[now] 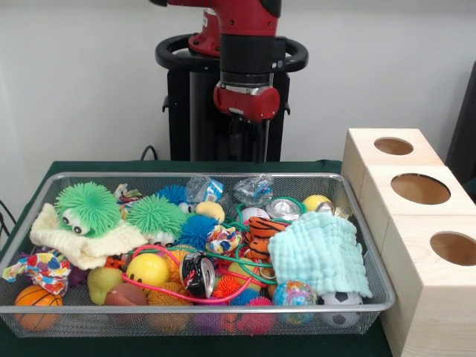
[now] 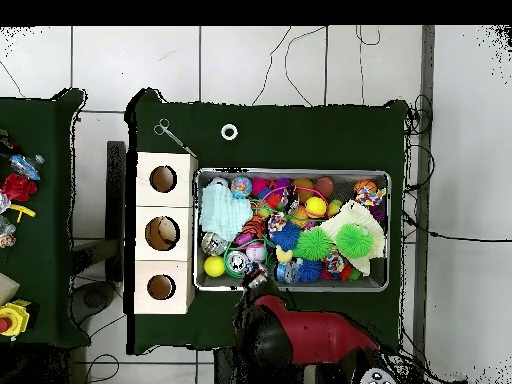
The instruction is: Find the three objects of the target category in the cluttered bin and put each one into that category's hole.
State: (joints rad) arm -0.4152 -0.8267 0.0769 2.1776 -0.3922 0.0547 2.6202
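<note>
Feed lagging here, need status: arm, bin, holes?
Arm raised behind the bin, pincer open. Bin full of toys; light blue cloth covers one corner. Three holes in wooden box open, nothing blocking.

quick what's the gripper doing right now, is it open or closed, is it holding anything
Gripper: open. Only the arm's end shows, raised behind the bin; nothing visibly held.

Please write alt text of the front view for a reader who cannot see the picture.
A wire mesh bin on a green table is full of mixed toys: green spiky balls, a yellow smiley ball, a light blue cloth, a small soccer ball. The red robot arm hangs above its far edge. A wooden box with three round holes stands beside it.
</note>
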